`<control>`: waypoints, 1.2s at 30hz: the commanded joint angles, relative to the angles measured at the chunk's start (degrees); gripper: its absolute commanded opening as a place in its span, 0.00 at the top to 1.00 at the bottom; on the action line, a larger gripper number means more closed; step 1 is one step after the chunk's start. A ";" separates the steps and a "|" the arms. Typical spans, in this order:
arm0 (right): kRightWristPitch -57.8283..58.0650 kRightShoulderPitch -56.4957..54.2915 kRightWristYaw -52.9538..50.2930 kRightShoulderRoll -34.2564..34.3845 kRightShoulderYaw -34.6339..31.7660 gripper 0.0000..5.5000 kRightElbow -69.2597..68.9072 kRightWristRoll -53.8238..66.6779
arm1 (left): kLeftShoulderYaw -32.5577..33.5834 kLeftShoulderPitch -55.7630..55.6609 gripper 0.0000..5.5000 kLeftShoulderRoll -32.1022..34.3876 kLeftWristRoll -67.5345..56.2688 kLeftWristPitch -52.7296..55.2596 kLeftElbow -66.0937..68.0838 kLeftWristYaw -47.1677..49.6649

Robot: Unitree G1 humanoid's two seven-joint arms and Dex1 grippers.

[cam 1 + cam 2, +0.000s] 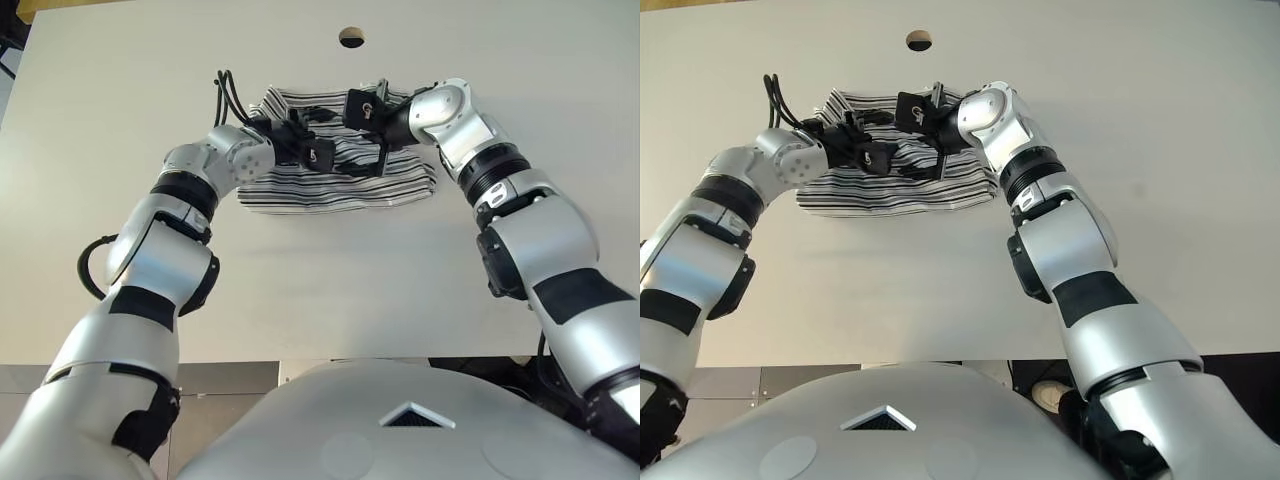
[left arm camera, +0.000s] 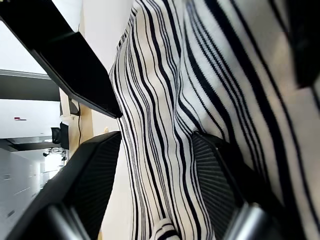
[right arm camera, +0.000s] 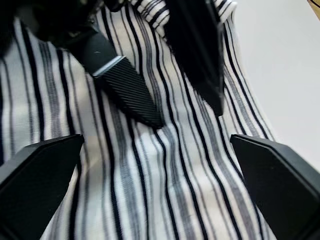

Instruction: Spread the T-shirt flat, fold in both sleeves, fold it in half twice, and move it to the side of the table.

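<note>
My L gripper (image 2: 156, 150), jaws apart, straddles a ridge of T-shirt (image 1: 340, 185) (no pinch yet); R gripper (image 3: 157, 145) gapes wide just above it. I'd pinch one edge w/ both, then fold evenly.

White table (image 1: 300, 290), striped T-shirt (image 1: 330, 192), seemingly folded

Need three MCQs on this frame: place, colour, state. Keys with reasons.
1. The hole in the table lies: A) beyond the shirt; B) between shirt and robot; C) under the shirt.
2. The shirt is: A) plain red; B) white with dark stripes; C) green.
3. The right gripper is: A) shut on the shirt; B) holding a cup; C) open over the shirt.
A: the hole sits past the shirt's far edge. B: stripes show in both wrist views. C: its fingers stand wide apart above the shirt.
</note>
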 commanded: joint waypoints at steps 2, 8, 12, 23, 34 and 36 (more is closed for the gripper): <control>0.56 -0.54 0.29 -0.13 -0.49 0.00 -0.30 0.36 | -0.49 2.52 0.52 2.23 0.81 3.44 3.96 -1.63; 0.44 -0.46 -0.35 -0.49 -0.26 0.00 0.09 -0.14 | 2.38 2.44 0.52 4.50 -3.71 -1.00 3.45 -5.00; 0.44 -1.57 -0.99 -0.56 -0.59 0.00 0.24 0.02 | 4.54 3.93 0.52 4.62 -8.02 -6.49 1.47 -9.58; 2.74 -4.75 -3.28 2.36 -4.14 0.00 0.87 2.59 | 8.63 4.79 0.52 2.56 -13.97 -9.99 -2.17 -16.10; -6.51 2.31 -12.22 0.29 15.51 0.00 2.91 -16.36 | 9.98 2.59 0.52 4.38 -13.71 -9.43 -1.88 -15.96; -7.21 2.66 -14.45 -0.22 18.37 0.00 3.48 -18.78 | 10.12 2.39 0.52 4.70 -13.62 -9.52 -1.92 -16.23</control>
